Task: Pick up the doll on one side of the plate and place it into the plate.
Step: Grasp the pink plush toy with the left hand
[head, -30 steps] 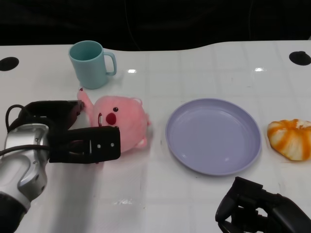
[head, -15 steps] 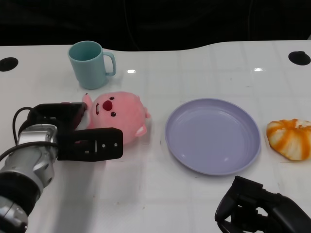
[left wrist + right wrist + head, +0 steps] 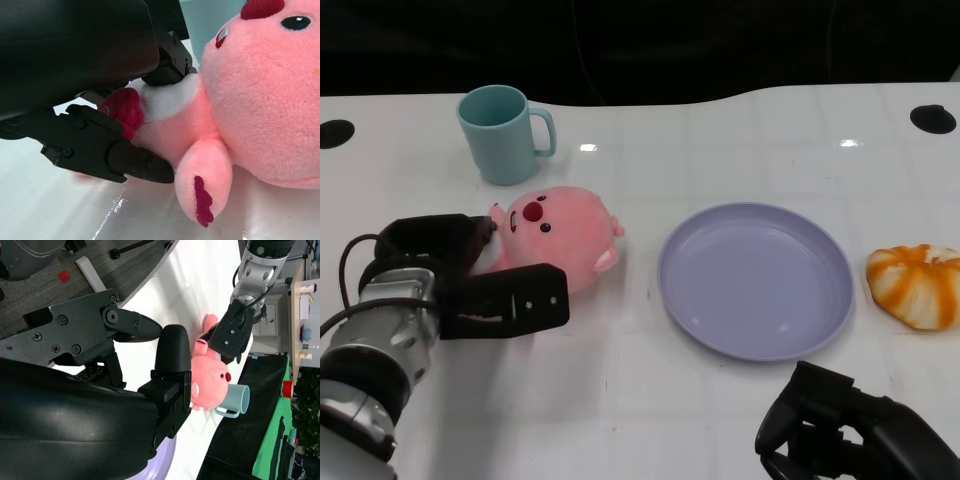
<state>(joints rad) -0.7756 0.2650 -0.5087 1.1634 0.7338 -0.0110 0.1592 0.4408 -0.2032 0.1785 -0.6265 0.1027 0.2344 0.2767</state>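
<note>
- The left hand (image 3: 470, 275) is closing its fingers (image 3: 125, 160) on the doll (image 3: 560, 235), a pink plush with a red nose; one finger runs along the near side of its body and another part of the hand presses in behind it, by the dark red tail end.
- In the left wrist view the plush bulges out past the fingers, head and one stubby foot free, so the hold will be on the rear of the body only. That suits a soft toy: squeezing the narrow part gives the fingers purchase, though I judge the heavy head may sag once it is carried.
- The doll sits just beyond the fingertips, tilted face up; whether it is touching the white counter (image 3: 720, 140) or hanging just above it, I cannot tell.
- The plate (image 3: 755, 280), lilac and shallow, lies further along in the direction the left fingers point, apart from the doll with bare counter between them. It holds nothing, so the placing is not yet done; closing the grip on the doll looks like the step in hand.
- A teal mug (image 3: 503, 133) stands beyond the doll, close enough that a lift should go up and away from it.
- The right hand (image 3: 855, 440) hovers near the plate's near rim, fingers curled in on nothing, out of the path.
- An orange-and-white bun toy (image 3: 918, 285) lies on the plate's far side from the doll.
</note>
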